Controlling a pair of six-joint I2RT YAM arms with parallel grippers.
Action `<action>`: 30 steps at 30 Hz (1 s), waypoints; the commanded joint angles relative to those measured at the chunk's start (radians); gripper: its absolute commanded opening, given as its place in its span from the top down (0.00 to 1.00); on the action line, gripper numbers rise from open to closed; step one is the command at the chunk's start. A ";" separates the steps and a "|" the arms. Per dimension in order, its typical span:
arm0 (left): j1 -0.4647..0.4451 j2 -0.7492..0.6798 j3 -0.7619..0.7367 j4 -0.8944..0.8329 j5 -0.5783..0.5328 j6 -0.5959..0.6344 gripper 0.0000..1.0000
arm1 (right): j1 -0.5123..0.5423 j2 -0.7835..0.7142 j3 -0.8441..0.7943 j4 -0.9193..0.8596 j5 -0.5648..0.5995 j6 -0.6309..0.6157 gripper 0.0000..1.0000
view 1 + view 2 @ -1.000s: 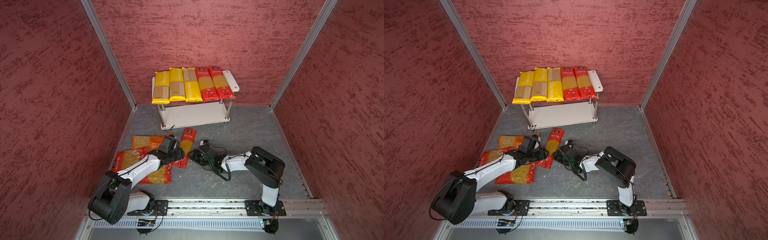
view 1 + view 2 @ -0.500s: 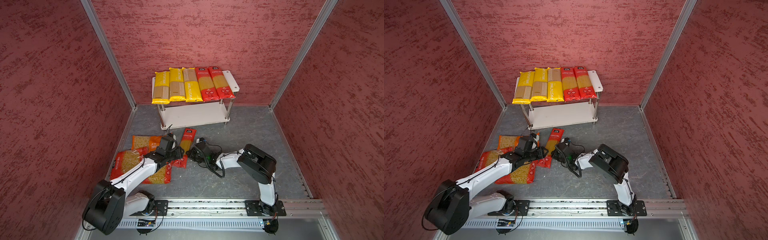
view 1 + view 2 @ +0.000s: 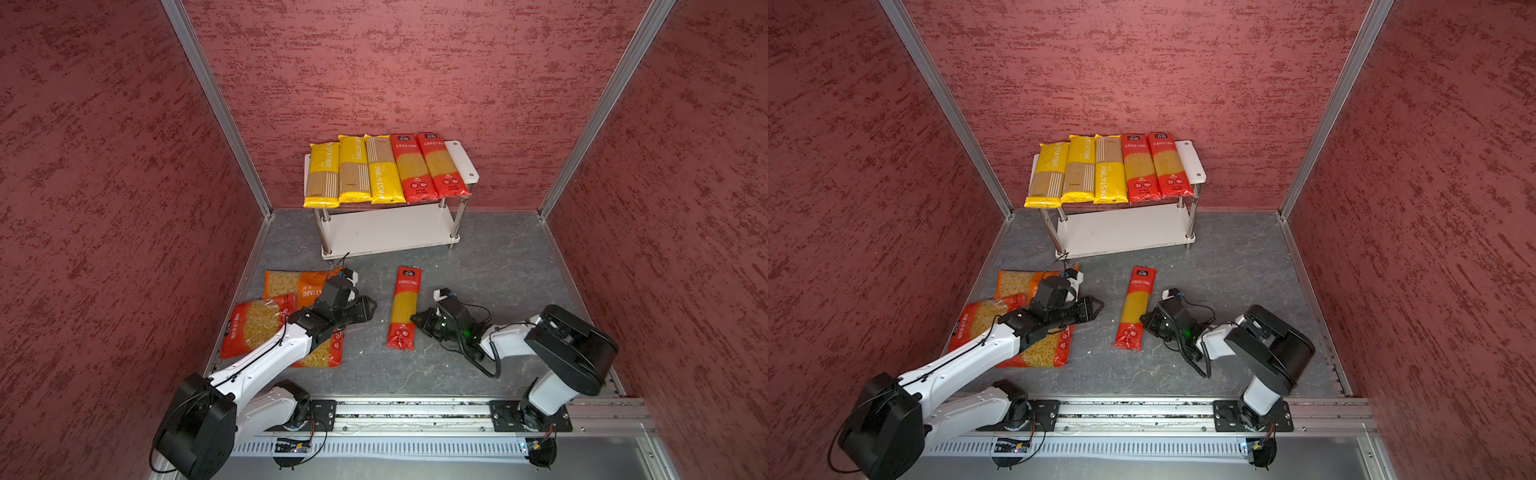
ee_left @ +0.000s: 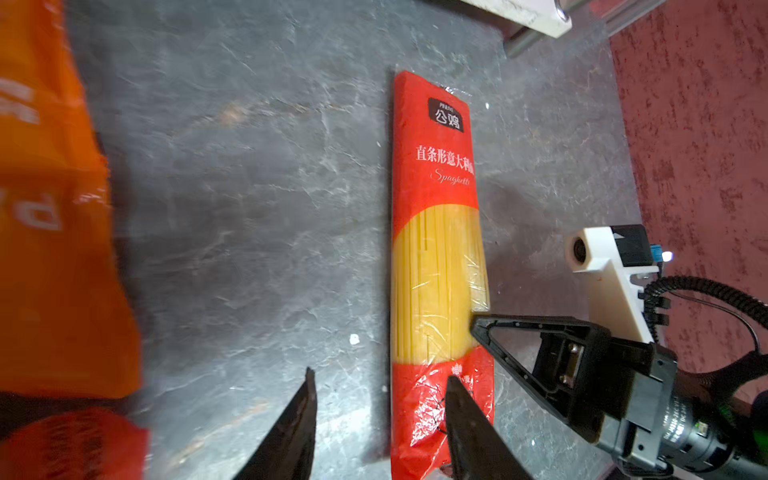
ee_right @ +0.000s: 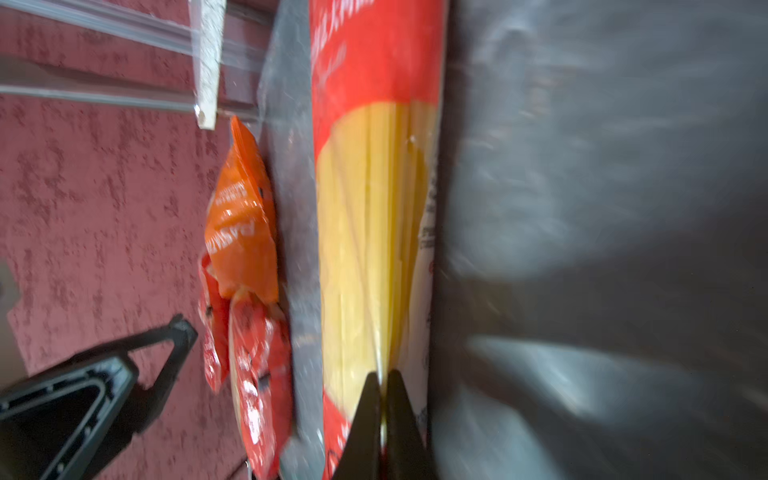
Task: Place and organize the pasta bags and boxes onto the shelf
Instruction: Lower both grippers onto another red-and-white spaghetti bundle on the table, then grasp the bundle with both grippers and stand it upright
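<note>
Red spaghetti bag (image 3: 404, 307) flat on floor before shelf (image 3: 464, 160), right gripper (image 3: 414, 319) closed, tips against bag's side, left gripper (image 4: 380, 374) parted, empty, just beside bag's opposite side.

Both top views are bright and evenly lit from above; shadows on the floor (image 3: 478, 266) lie soft and close under my arms. My left wrist view is crisp on the red bag (image 4: 436, 249), whose film glints, while the orange bag (image 4: 50, 208) at the edge smears. My right wrist view is blurred mostly on the right, its floor streaked with dark shadow.
</note>
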 commanded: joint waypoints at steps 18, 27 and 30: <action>-0.127 0.443 0.131 0.280 0.155 -0.186 0.47 | -0.137 -0.381 -0.149 -0.210 0.071 -0.096 0.53; -0.119 0.564 0.176 0.313 0.214 -0.231 0.63 | -0.136 -0.007 -0.023 0.031 -0.032 -0.099 0.50; -0.107 0.577 0.162 0.342 0.233 -0.252 0.70 | -0.136 0.071 -0.010 0.094 -0.057 -0.092 0.51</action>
